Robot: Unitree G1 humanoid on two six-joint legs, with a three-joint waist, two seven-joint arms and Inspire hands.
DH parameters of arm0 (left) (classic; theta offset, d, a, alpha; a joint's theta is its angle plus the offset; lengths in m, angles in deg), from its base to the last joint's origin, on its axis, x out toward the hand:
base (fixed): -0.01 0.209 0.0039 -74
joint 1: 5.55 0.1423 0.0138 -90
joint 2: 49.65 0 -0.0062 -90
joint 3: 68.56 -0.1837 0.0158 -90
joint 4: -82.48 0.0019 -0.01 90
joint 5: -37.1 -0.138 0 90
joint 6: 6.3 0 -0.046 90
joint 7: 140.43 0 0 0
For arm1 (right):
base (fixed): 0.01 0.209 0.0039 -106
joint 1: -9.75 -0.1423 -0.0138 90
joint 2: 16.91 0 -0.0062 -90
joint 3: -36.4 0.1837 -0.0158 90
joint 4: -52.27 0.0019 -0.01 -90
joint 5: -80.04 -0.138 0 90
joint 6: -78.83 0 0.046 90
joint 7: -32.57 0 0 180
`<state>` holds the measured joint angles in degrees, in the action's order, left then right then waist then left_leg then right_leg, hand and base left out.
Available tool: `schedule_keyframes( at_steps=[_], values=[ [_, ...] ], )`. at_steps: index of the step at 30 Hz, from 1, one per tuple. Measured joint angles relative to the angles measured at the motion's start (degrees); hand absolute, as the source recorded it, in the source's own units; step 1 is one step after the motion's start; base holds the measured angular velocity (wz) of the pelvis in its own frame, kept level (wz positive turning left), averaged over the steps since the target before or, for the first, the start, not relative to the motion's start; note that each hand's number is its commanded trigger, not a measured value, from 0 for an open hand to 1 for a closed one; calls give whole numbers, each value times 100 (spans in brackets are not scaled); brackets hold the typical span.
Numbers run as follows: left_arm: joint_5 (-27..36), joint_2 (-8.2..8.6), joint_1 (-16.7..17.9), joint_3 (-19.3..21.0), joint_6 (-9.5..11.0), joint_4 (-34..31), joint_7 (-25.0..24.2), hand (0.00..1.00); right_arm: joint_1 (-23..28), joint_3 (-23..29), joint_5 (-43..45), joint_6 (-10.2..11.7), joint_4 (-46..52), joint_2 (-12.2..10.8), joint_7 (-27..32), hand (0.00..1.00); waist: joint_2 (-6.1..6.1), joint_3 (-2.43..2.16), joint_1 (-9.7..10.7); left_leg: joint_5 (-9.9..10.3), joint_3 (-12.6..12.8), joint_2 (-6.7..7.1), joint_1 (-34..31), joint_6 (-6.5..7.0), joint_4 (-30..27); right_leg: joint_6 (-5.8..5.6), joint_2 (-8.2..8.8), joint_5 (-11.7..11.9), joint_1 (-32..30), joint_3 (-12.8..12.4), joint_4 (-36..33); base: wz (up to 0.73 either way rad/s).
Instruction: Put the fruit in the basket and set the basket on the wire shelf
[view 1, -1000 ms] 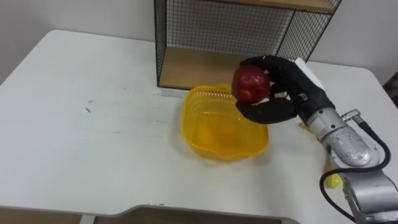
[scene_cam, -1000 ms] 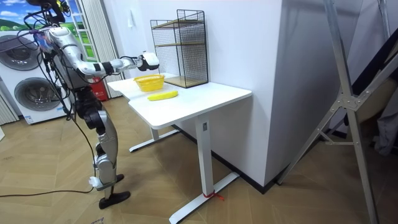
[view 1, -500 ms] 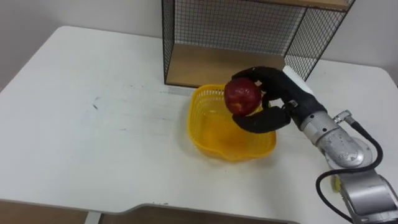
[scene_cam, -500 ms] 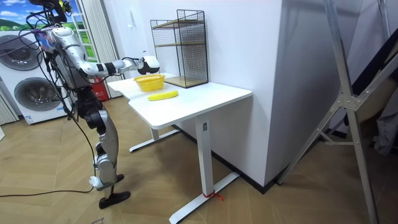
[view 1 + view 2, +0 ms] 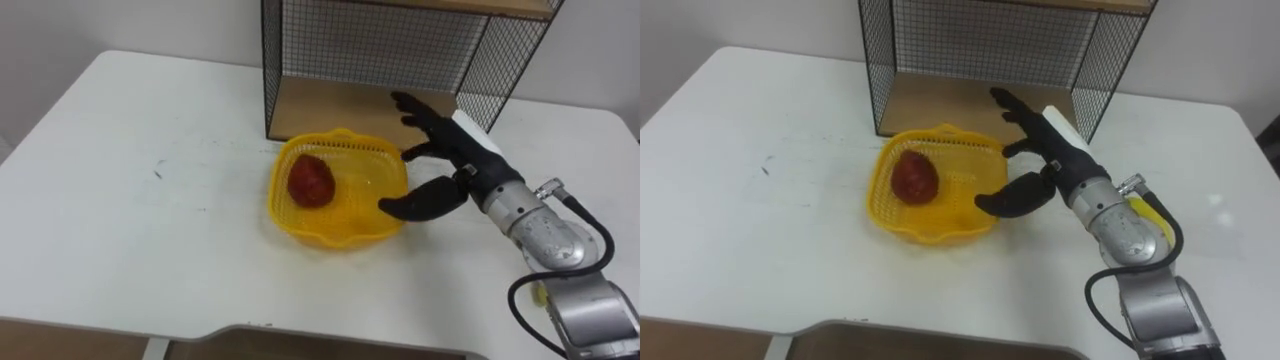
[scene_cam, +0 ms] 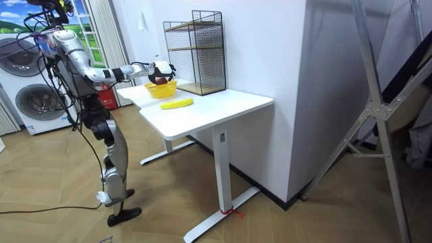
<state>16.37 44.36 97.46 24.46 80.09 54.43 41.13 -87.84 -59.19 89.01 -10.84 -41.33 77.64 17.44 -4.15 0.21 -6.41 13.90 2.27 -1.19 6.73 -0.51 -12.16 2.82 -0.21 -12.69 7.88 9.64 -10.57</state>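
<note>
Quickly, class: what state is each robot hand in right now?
Right robot hand: open, holding nothing.
Left robot hand: cannot be told.

The basket [image 5: 350,236] is thin yellow plastic, its walls cut into fine slots and its floor smooth with a soft gloss. Inside it, the apple [image 5: 311,182] has a smooth red skin with a dull sheen. Behind the basket, the shelf [image 5: 370,40] is fine black wire mesh on black metal rods, all matt. Its bottom board [image 5: 330,105] is pale wood with a flat, unpolished face. Under the basket, the table [image 5: 150,250] has a white top, smooth and matt, with a few faint dark scuffs [image 5: 158,172] left of the basket. Right of the basket, the right hand [image 5: 455,160] looks like matt black plastic.
</note>
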Motion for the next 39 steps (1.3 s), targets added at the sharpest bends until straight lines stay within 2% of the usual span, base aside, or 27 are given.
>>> schedule_keyframes(
  at_steps=[5,7,9,14,20,23,28,32,36,39],
  values=[
    [-1,-2,18,1,28,3,2,0,1,18,-37,2,-16,-2,6,0,-68,35,26,0,3,1,40,0,-3,0,-1,0,35,-4,-5,0],
    [11,-2,31,1,35,3,2,0,0,46,-181,3,-14,-2,8,0,-107,30,38,0,15,2,39,0,-3,0,-1,0,35,-4,-6,0],
    [11,-2,61,2,35,15,2,0,0,114,-227,10,-13,-2,16,0,-154,1,78,0,14,4,34,0,-3,0,0,0,40,-2,-6,0],
    [8,-11,118,9,43,82,1,0,0,273,-283,101,14,-2,169,0,-175,-6,151,0,24,2,85,0,3,0,-1,0,127,-9,-4,-1],
    [4,-25,120,65,49,72,2,0,0,550,-343,163,60,-2,460,0,-116,10,183,2,28,0,73,0,-56,0,-2,0,110,-23,2,0],
    [-23,-16,193,86,47,-11,1,0,3,819,-665,163,123,-4,535,0,-81,15,254,3,32,4,66,1,-58,-1,4,-1,104,-25,17,1],
    [-24,-9,328,173,23,-135,6,0,46,1214,-1215,165,278,-4,1057,0,-61,-30,335,1,35,12,67,2,-50,-2,6,-2,92,-44,18,-1],
    [-23,3,384,255,26,-127,42,0,129,1388,-1328,165,195,-4,1473,0,-115,-67,441,1,48,5,88,1,-39,-2,0,-2,106,-23,17,-2],
    [-23,10,443,262,20,-127,43,0,232,1507,-1290,185,-5,-4,1856,0,-116,-65,516,1,69,-3,173,1,19,-3,-5,-1,136,-65,-1,-5],
    [-23,27,456,258,7,-126,42,0,243,1574,-1250,160,-399,-4,2096,0,-111,-56,500,1,89,-2,191,2,38,-15,-5,9,132,-97,-9,-7]
  ],
)
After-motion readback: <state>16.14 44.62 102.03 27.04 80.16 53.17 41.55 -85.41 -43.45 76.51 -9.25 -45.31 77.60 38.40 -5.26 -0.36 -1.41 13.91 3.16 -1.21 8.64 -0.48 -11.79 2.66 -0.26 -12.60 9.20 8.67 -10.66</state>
